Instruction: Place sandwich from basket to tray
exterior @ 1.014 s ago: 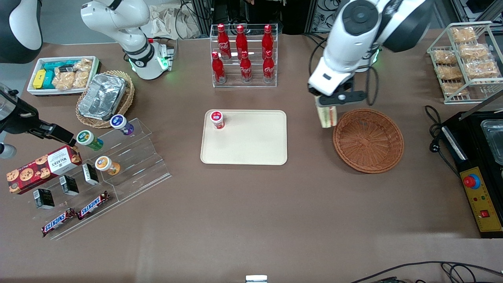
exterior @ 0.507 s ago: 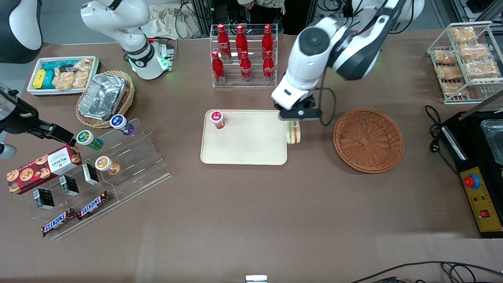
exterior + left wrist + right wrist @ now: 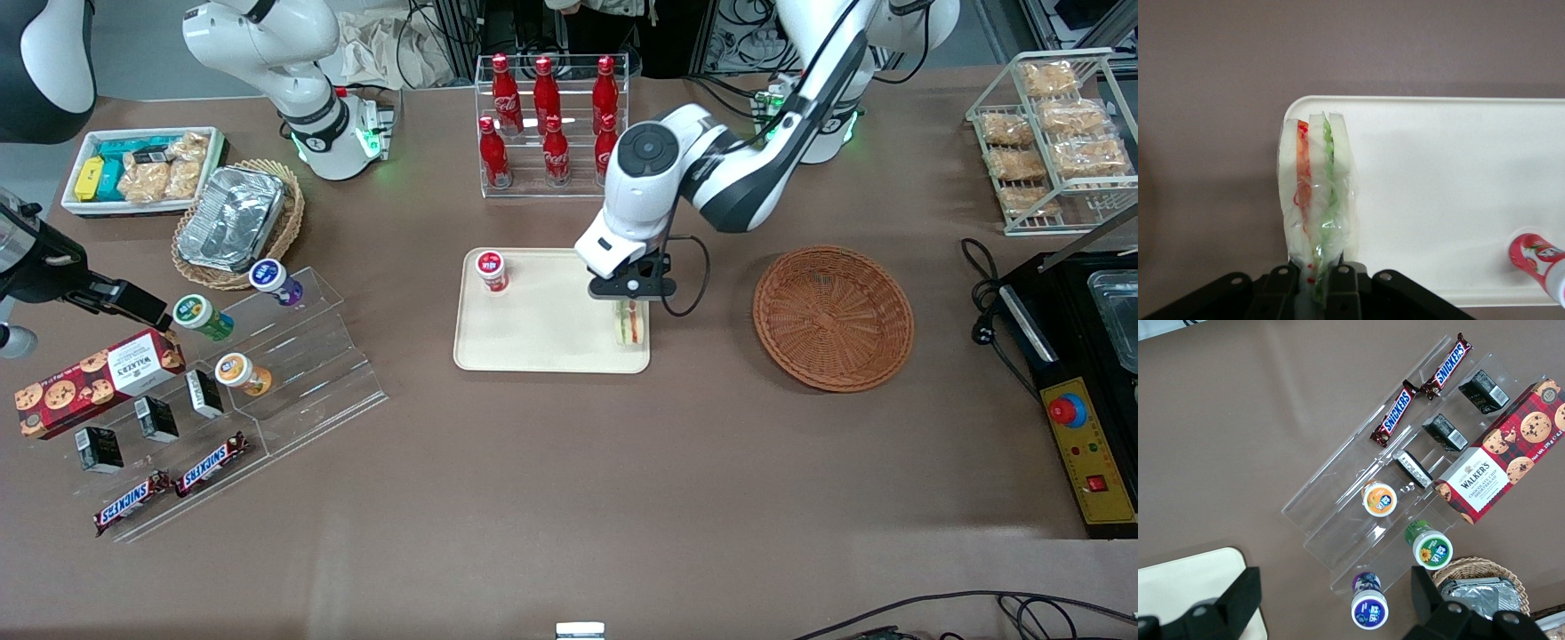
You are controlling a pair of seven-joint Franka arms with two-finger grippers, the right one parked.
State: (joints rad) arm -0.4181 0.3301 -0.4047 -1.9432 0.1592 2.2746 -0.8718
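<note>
Front view — tool [image 3: 629,308] clamped on sandwich [image 3: 629,326] | above tray [image 3: 533,356] edge nearest basket [image 3: 833,317] — basket empty

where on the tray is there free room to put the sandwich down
The gripper holds the sandwich over the tray edge nearest the basket. Between it and the red-capped cup, the tray is bare.
</note>
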